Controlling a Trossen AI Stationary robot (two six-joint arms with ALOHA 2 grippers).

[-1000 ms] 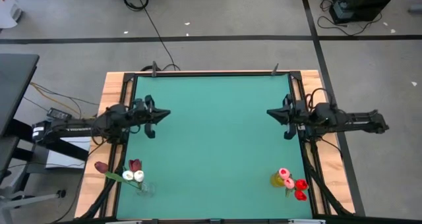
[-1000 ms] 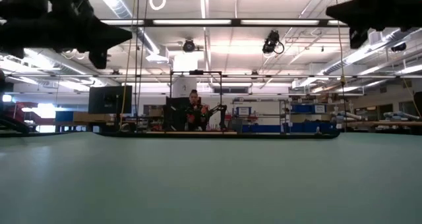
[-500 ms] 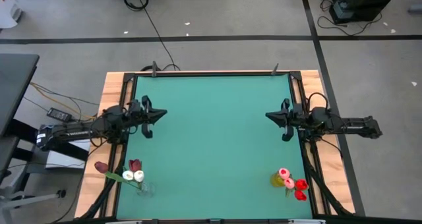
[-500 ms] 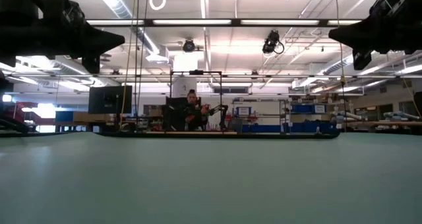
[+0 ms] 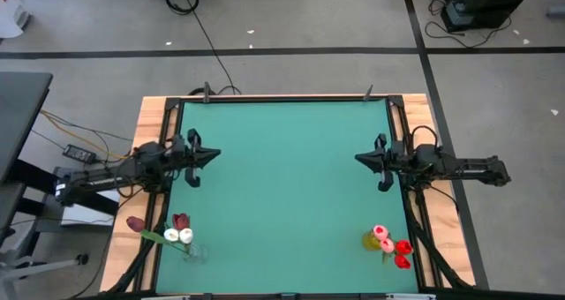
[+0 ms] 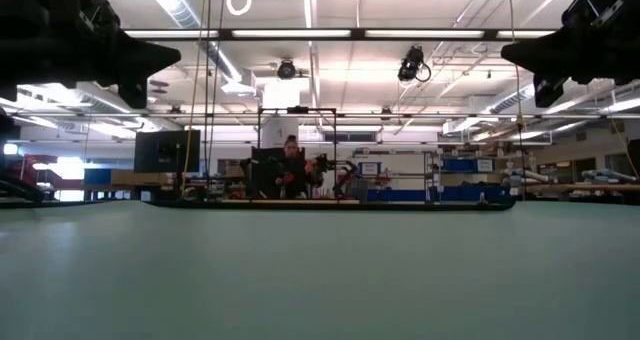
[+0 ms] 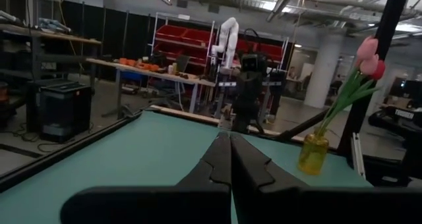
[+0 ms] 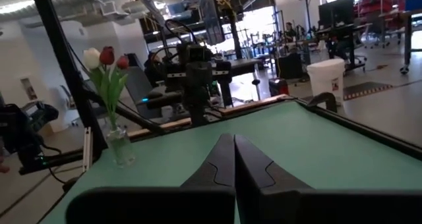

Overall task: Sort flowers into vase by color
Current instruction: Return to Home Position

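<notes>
- Grey workshop floor (image 5: 291, 26) surrounds the green table (image 5: 282, 185) that your two arms work over.
- Your left arm (image 5: 106, 172) reaches in from one side edge and your right arm (image 5: 459, 168) from the opposite edge. Both are raised above the mat and point at each other across it.
- Your left gripper (image 5: 213, 156) hangs just inside its own table edge. Its two fingers (image 7: 214, 168) are pressed together along their length, with nothing between them.
- Your right gripper (image 5: 360, 159) mirrors it on the far side. Its fingers (image 8: 254, 168) are likewise closed tight and carry nothing.
- You find the yellow vase (image 5: 372, 241) upright at the table corner on the right gripper's side, well apart from that gripper and off to its flank.
- You find the clear vase (image 5: 192, 251) upright at the matching corner, well apart from the left gripper and off to its flank.
- The pink and red flowers (image 5: 390, 241) stand in the yellow vase.
- The white and maroon flowers (image 5: 177, 232) stand in the clear vase.
</notes>
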